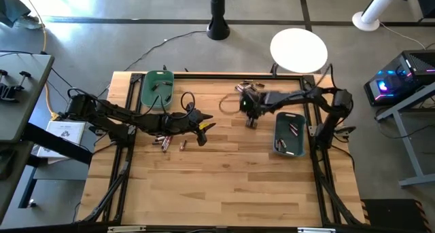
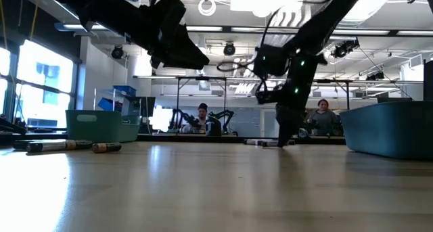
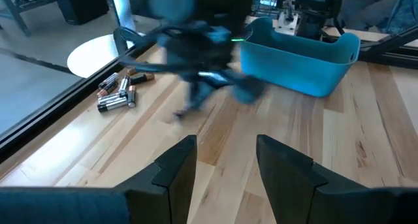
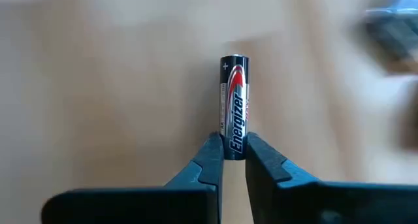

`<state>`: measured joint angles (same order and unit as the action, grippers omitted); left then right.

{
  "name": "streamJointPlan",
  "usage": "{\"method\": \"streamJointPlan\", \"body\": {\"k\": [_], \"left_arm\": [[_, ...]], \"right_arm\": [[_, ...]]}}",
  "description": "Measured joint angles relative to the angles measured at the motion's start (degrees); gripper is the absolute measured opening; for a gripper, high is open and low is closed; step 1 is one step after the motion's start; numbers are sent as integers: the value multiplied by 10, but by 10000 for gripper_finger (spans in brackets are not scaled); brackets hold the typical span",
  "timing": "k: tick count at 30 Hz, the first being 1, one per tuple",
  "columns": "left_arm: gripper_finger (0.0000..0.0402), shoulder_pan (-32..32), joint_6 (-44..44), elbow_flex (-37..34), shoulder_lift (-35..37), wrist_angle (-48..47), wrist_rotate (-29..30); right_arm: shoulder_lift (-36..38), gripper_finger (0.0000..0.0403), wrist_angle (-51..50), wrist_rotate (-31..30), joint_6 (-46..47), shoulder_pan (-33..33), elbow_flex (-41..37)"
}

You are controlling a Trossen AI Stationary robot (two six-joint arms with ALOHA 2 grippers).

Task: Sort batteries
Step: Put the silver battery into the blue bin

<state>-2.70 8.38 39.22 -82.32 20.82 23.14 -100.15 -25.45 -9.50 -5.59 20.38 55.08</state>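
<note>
Between the two dark fingertips of the right gripper (image 4: 234, 152), a silver, black and red cylindrical battery (image 4: 234, 106) sits pinched at one end, its plus end pointing away over the pale wooden table (image 1: 224, 185). The fingers press its sides, so I judge the grasp made and the cell already lifted. In the overhead view this gripper (image 1: 251, 117) works just off the nine o'clock side of the blue-grey rectangular plastic bin (image 1: 289, 134), which already holds a few cells. A small heap of unsorted batteries (image 1: 246, 87) lies toward twelve o'clock from the gripper, near the table's far edge; the left wrist view shows them as mixed copper-topped and silvery cells (image 3: 117, 93).

The left gripper (image 1: 204, 130) hangs at about nine o'clock from the right one, its fingers (image 3: 173, 168) spread apart and holding nothing. Several loose batteries (image 1: 168, 142) lie on the wood at roughly eight o'clock from it. The green rectangular plastic bin (image 1: 156, 90) stands at about eleven o'clock from it, with what look like a few cells inside, though that is hard to tell.

Sorting looks partly done: both bins seem to have some contents, yet two clusters wait on the table. The held cell probably belongs in the nearby blue-grey bin; a short carry toward three o'clock would do it.
</note>
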Motion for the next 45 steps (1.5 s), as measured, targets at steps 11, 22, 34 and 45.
{"method": "streamJointPlan", "body": {"k": [11,22,34,45], "left_arm": [[154,-6,0,0,0,-2,0],[154,-8,-5,0,0,0,0],[154,-8,-11,0,0,0,0],[154,-8,-11,0,0,1,0]], "right_arm": [[253,21,-171,-143,232,-225,3],[385,21,-570,-66,690,-334,2],[374,21,-486,77,629,-316,-105],[375,20,-407,57,618,-241,-138]]}}
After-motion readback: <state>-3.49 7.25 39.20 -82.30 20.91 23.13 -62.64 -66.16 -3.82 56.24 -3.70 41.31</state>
